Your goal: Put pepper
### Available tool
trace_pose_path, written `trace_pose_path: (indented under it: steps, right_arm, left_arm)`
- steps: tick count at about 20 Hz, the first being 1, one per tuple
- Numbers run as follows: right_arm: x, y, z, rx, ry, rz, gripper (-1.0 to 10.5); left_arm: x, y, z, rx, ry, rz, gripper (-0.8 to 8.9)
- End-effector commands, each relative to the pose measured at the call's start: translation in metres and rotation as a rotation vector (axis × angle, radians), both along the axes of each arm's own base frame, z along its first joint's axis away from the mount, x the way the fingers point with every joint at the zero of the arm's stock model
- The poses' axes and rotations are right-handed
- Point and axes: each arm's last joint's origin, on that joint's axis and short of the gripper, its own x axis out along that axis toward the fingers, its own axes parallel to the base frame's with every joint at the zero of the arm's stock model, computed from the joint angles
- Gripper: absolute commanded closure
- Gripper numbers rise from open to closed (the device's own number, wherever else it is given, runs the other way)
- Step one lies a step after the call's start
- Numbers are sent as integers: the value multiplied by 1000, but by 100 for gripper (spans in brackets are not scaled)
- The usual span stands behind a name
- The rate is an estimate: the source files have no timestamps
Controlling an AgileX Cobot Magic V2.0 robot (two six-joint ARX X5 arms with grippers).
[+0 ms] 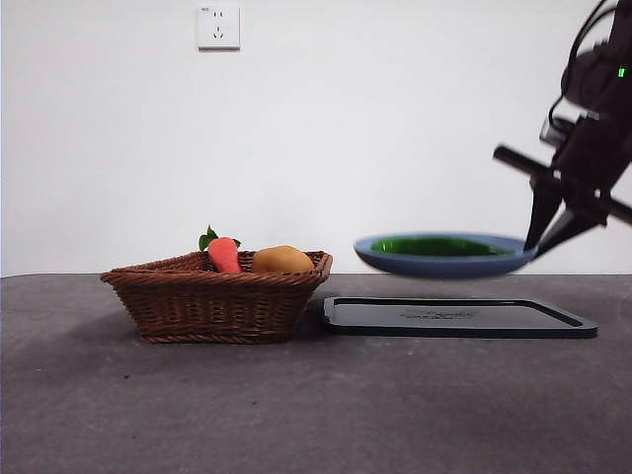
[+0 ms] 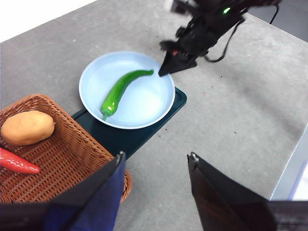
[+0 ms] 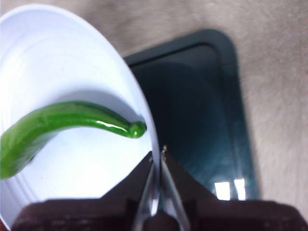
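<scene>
black tool (image 1: 549,232), cables, green light

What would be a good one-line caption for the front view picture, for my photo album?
The right gripper holds a blue plate carrying a green pepper above a dark tray.

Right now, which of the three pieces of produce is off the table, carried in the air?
The green pepper: it lies on the blue plate that the right gripper holds above the dark tray. The carrot and yellow fruit sit in the basket.
</scene>
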Motion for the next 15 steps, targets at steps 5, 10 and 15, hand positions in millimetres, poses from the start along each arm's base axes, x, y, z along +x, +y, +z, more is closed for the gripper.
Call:
trace_pose_path:
  steps: [5, 10, 15]
  right_arm:
    - [19, -6, -34, -24, 35, -10, 941]
    - [20, -7, -42, -29, 48, -2, 941]
    - [16, -6, -44, -24, 92, 5, 834]
  left_arm:
    - [1, -2, 5, -12, -12, -1, 578]
    - [0, -2, 5, -12, -11, -1, 578]
    - [1, -2, 5, -12, -11, 0, 578]
